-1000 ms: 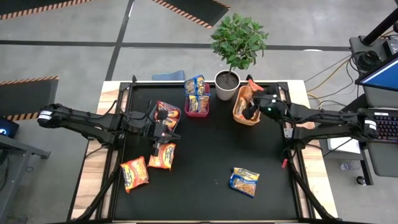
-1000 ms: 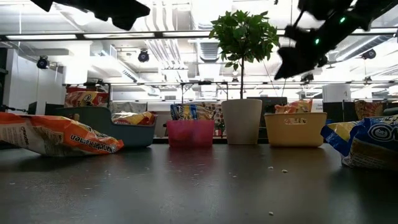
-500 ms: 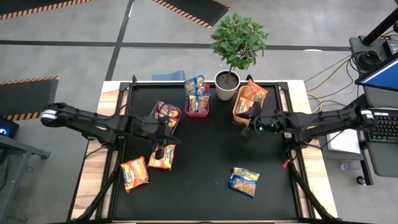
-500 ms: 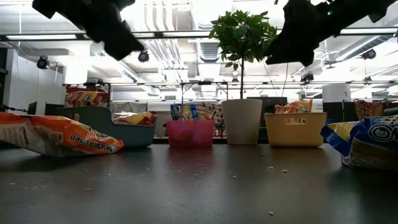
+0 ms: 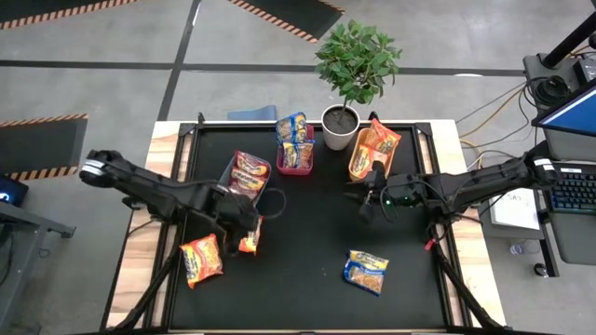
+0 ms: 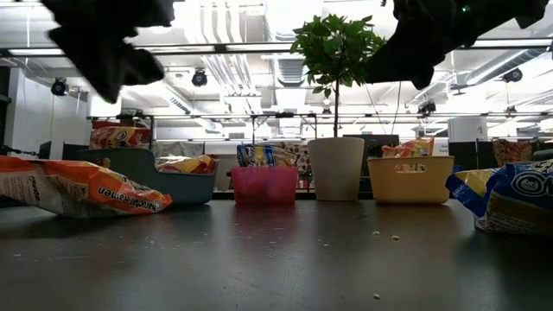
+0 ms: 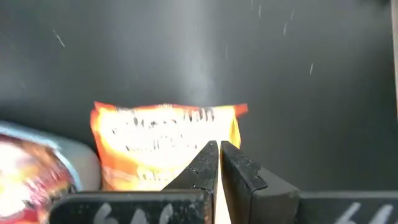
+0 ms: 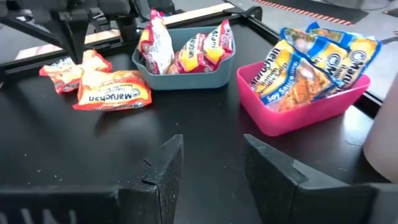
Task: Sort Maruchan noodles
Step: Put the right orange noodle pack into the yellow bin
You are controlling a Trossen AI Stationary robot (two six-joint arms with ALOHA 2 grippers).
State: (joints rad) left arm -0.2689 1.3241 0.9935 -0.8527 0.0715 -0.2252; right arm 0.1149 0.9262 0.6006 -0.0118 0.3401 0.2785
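Two orange Maruchan packets lie flat on the black table at the near left, one [image 5: 200,260] nearer the edge, one [image 5: 248,244] partly under my left gripper [image 5: 250,226]. That gripper is shut [image 7: 219,149] and hangs above the second packet [image 7: 165,140], clear of it in the low view [image 6: 108,52]. A blue-yellow packet [image 5: 365,271] lies at the near right. My right gripper [image 5: 361,200] is open and empty [image 8: 211,158], above the table's middle, near side of the yellow bin [image 5: 358,169].
Along the far side stand a teal bin [image 5: 268,197] with red-maroon packets, a pink bin [image 5: 296,171] with blue packets, a white plant pot [image 5: 340,126] and the yellow bin with orange packets. Bare black table lies between the two grippers.
My left gripper has gone from beside the teal bin toward the near edge and down, over the orange packet. My right gripper has drawn away from the yellow bin toward the near edge and the table's middle.
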